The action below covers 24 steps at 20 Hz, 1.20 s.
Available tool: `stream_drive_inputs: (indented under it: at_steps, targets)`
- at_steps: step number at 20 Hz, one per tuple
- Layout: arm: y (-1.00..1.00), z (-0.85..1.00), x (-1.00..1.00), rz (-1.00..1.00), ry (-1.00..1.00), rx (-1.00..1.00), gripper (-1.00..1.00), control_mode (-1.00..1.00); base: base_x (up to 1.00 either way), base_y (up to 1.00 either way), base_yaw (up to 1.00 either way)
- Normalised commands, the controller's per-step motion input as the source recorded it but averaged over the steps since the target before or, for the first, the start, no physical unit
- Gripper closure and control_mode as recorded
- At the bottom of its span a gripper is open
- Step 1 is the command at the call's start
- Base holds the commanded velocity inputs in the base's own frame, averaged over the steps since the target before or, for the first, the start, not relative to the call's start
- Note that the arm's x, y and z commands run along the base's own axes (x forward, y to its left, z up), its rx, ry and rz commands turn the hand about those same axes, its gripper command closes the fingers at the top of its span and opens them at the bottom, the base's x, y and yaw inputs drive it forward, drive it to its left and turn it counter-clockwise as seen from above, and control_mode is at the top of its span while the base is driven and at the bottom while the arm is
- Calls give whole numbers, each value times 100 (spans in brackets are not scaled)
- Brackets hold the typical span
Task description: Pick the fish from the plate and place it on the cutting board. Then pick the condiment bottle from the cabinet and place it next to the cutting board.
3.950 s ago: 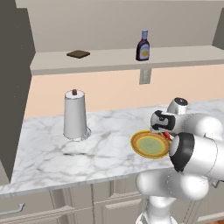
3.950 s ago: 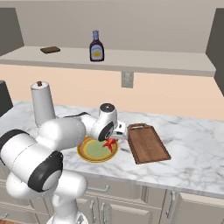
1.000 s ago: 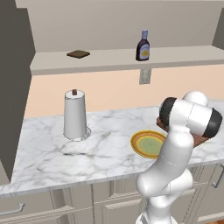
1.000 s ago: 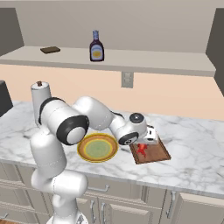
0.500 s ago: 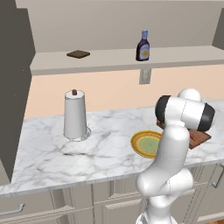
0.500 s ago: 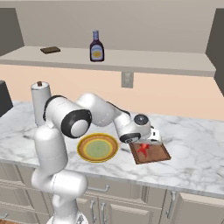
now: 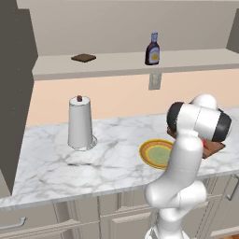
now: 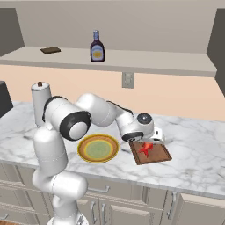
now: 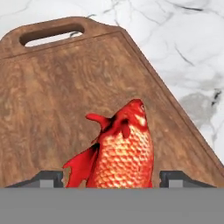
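fish down on the board, jaws spread

resting on the cutting board (image 9: 52,109), near its middle: the fish (image 9: 120,151), head pointing toward the board's handle end. standing apart on either side of the fish, not pinching it: the fingertips (image 9: 177,178) of the gripper (image 9: 111,179), so released, with the hand low over the board. left of the board, bare of fish: the plate (image 8: 98,148). well above and behind the board, upright on the cabinet (image 8: 145,61) ledge: the condiment bottle (image 8: 97,46).

risks from here, as a judgement: dragging the fish off the board if lifted at a slant, since the tips flank it closely; clipping the ledge's front edge on the long swing up; toppling the narrow bottle with a glancing finger; setting it down on the board or plate instead of on bare counter beside the board.
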Motion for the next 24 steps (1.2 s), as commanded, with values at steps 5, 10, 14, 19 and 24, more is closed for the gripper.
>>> stream_drive_inputs:
  at_steps: [5, 10, 14, 19, 24]
  targets:
    - [0, 41, -1, 0, -6, 0, -100, -100, 0, 0, 0]
    - [5, 26, -7, 0, -5, 0, -100, -100, 0, 0, 0]
    - [16, 19, -26, 0, -3, 0, -100, -100, 0, 0, 0]
    - [26, 15, -39, 0, -1, 0, -100, -100, 0, 0, 0]
    - [38, 24, -43, -3, 0, 0, -100, -100, 0, 0, 0]
